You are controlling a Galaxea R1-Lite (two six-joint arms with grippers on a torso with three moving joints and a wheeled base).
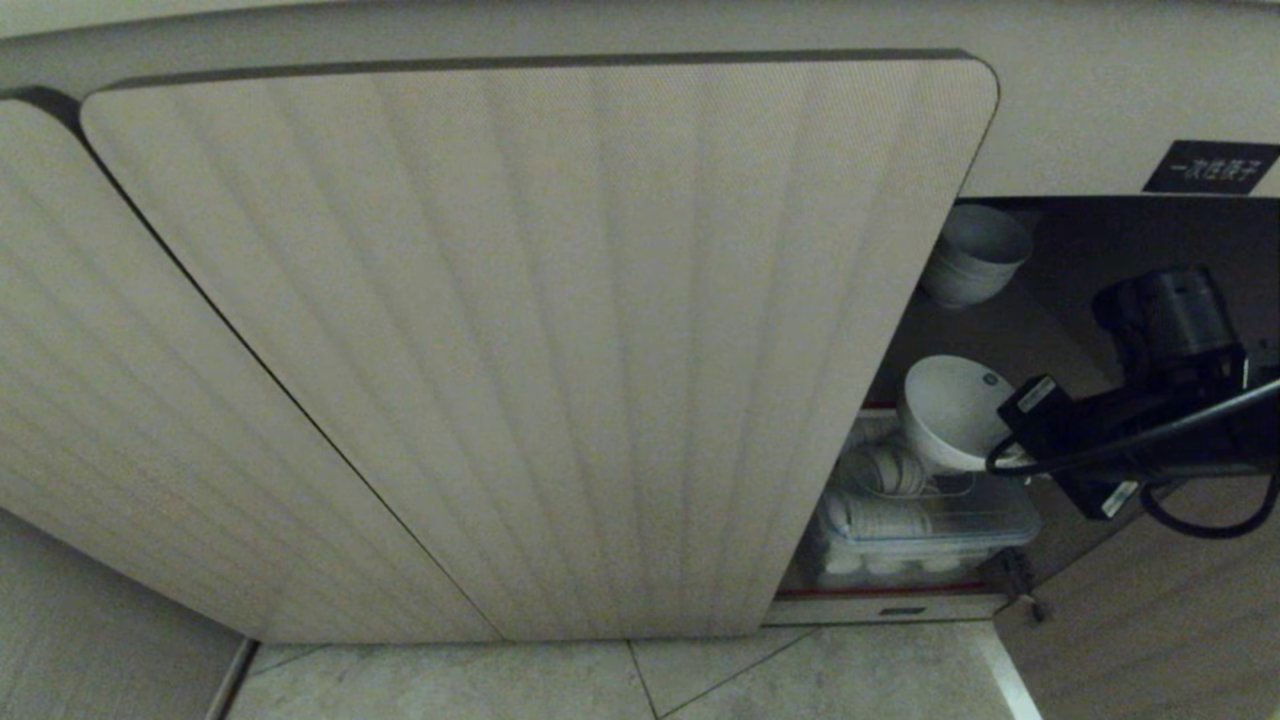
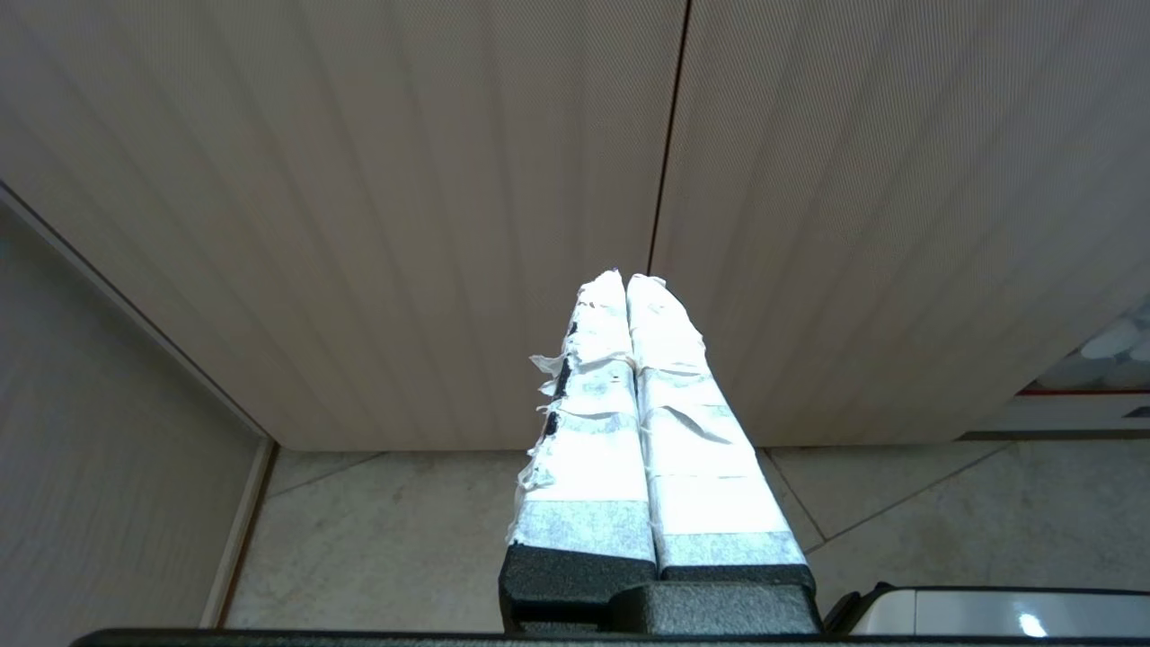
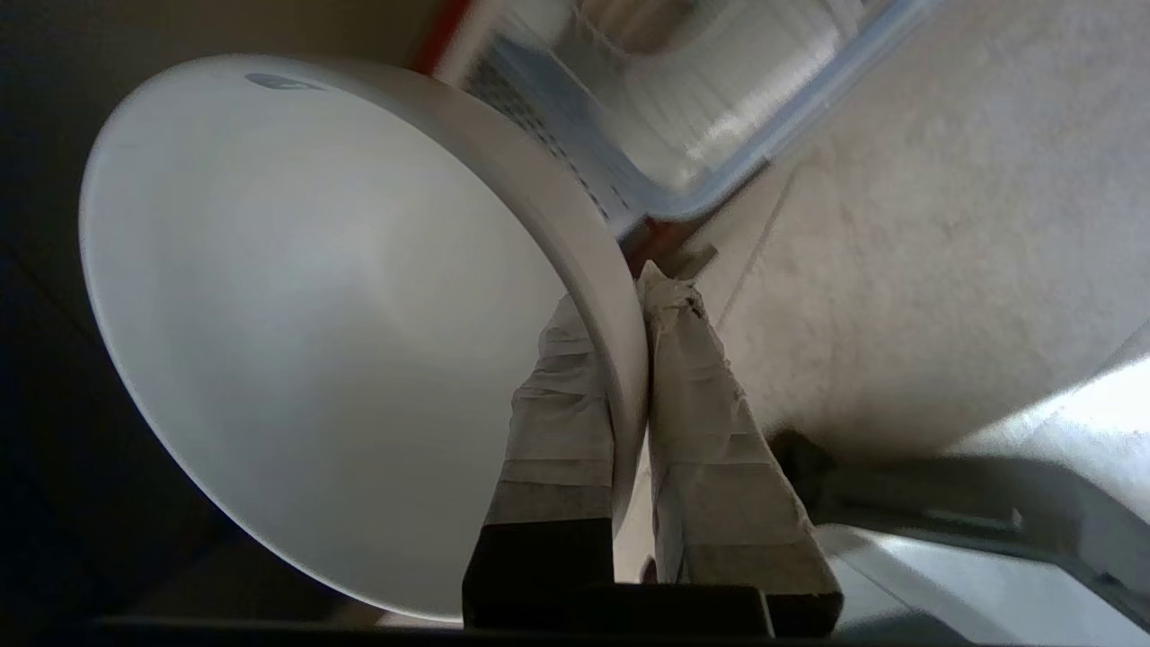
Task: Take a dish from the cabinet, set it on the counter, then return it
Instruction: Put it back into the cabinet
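Observation:
The dish (image 1: 950, 410), a small white bowl, hangs tilted in the cabinet's dark opening (image 1: 1100, 240), above a clear box. My right gripper (image 1: 1010, 450) reaches in from the right and is shut on the dish's rim. In the right wrist view, one taped finger lies inside the dish (image 3: 314, 314) and the other outside, where the right gripper (image 3: 629, 305) pinches the rim. My left gripper (image 2: 626, 279) is shut and empty, parked in front of the closed fluted doors (image 2: 449, 180). The counter is out of view.
The closed fluted door (image 1: 550, 330) covers the left side of the opening. Another white bowl (image 1: 975, 255) sits on the upper shelf. A clear plastic box (image 1: 920, 520) holding stacked white dishes rests on the red-edged shelf (image 1: 880, 592). A black label (image 1: 1210, 166) hangs above. Tiled floor (image 1: 600, 680) lies below.

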